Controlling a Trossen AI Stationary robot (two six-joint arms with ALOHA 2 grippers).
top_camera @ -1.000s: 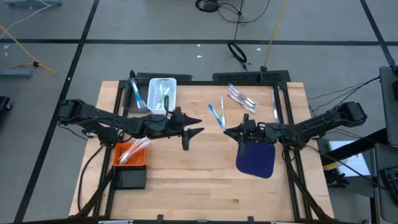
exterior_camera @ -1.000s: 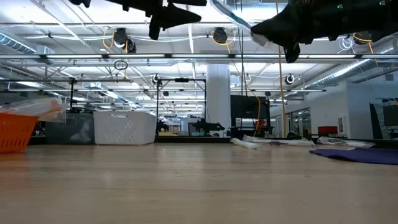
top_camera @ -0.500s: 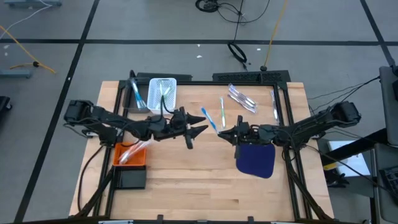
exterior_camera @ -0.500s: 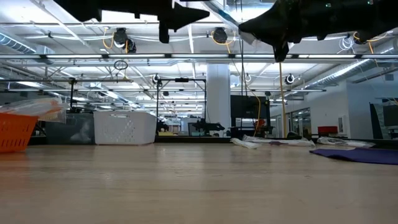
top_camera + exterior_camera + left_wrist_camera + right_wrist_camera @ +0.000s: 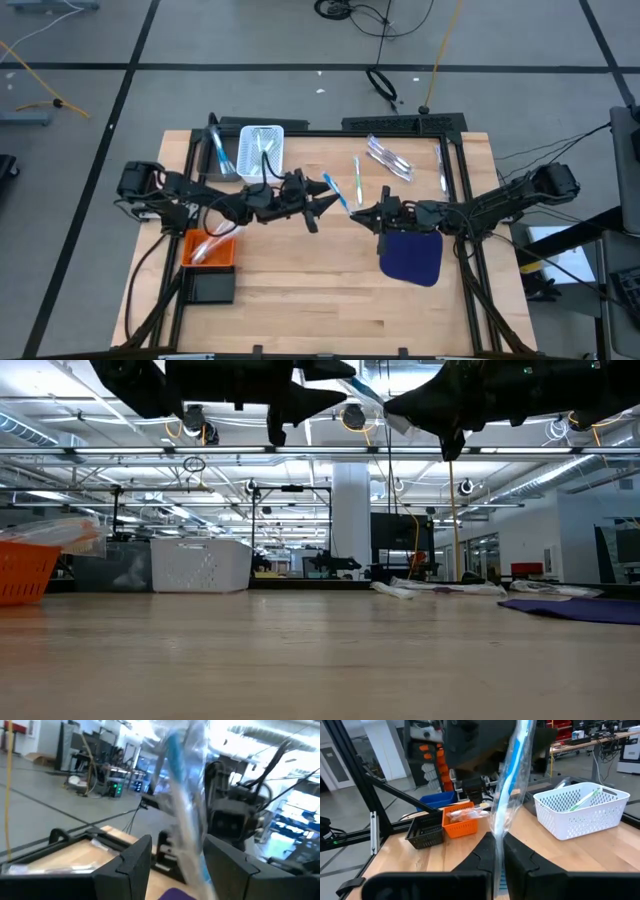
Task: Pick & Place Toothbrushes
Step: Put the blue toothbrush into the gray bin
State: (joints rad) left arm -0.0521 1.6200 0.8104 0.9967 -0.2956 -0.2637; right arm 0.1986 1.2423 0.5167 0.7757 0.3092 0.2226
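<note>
Handover above mid-table: right gripper (image 5: 362,212) pinching wrapped blue toothbrush (image 5: 337,189) by one end; other end lying between parted left gripper (image 5: 330,205) fingers, contact unclear.

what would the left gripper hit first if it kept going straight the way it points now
Most likely the blue toothbrush that the right gripper holds up between the two arms; the left gripper, jaws apart, points right at it. Height match is unclear from above.
</note>
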